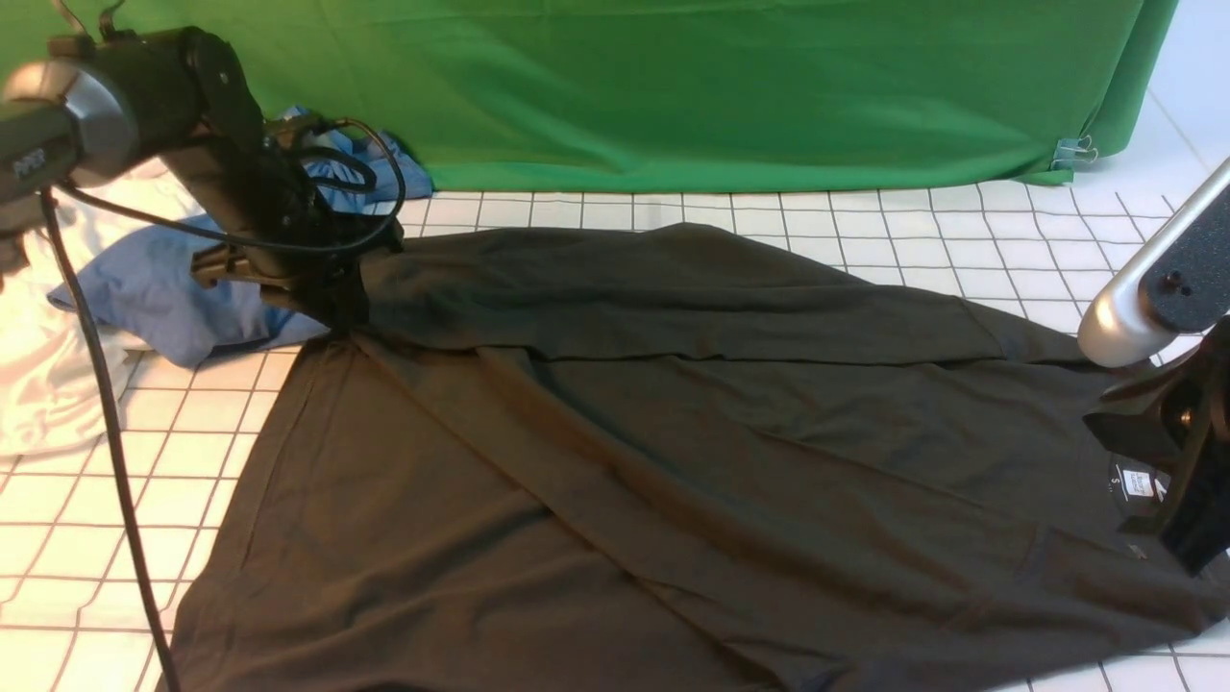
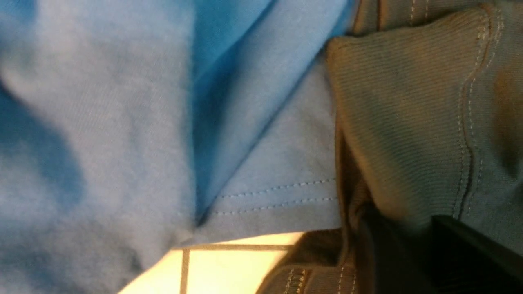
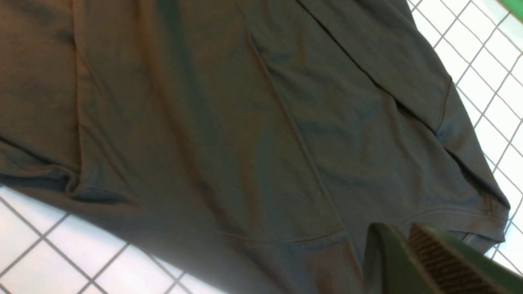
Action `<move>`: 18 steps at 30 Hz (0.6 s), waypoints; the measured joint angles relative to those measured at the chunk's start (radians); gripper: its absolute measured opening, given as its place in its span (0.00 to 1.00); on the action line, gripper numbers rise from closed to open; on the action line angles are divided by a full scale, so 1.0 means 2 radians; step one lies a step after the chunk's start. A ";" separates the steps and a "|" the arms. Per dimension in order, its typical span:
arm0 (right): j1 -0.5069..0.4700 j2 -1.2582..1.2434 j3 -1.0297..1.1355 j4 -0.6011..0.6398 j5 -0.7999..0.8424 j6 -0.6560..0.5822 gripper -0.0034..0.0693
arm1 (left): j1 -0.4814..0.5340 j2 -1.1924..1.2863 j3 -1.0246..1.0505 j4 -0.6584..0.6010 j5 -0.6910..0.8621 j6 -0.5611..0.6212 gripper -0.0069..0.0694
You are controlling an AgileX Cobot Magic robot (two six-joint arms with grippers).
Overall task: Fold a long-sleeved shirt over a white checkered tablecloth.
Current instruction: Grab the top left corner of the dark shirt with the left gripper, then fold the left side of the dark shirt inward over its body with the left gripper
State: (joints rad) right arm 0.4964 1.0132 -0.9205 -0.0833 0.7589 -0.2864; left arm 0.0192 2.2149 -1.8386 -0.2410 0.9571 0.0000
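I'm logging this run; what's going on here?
A two-armed robot is folding the long-sleeved shirt, which lies spread on the white checkered tablecloth. The left end effector pinches a ribbed cuff at the shirt's far left corner, beside a blue garment. The right end effector sits by the neck label; its grip is unclear.

The black left arm (image 1: 207, 125) reached forward and down, its black left gripper (image 1: 332, 293) set low, fingers (image 2: 384, 261) pinched on the ribbed cuff of the dark charcoal long-sleeved shirt (image 2: 408, 122). The silver-and-black right arm (image 1: 1143, 298) angled downward. The fingers (image 3: 441, 261) of the black right gripper (image 1: 1187, 500) sat close together, their grasp unclear.
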 joint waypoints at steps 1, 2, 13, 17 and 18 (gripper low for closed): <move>0.000 0.000 0.000 0.000 0.000 0.000 0.21 | 0.000 -0.001 0.000 -0.003 0.004 0.008 0.11; 0.000 0.000 0.000 0.000 0.000 0.000 0.21 | 0.000 -0.004 0.000 -0.007 0.007 0.014 0.08; 0.000 0.000 0.000 0.000 0.002 0.000 0.21 | 0.000 -0.074 0.000 -0.038 0.072 0.044 0.07; 0.000 0.000 0.000 0.000 0.006 0.000 0.22 | 0.000 -0.093 0.000 -0.045 0.099 0.056 0.08; 0.000 0.000 0.000 0.000 0.009 0.000 0.23 | 0.000 -0.101 0.000 -0.048 0.113 0.057 0.08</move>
State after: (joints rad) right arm 0.4964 1.0132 -0.9205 -0.0836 0.7772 -0.2854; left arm 0.0192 2.0127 -1.8386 -0.3368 1.1825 0.1143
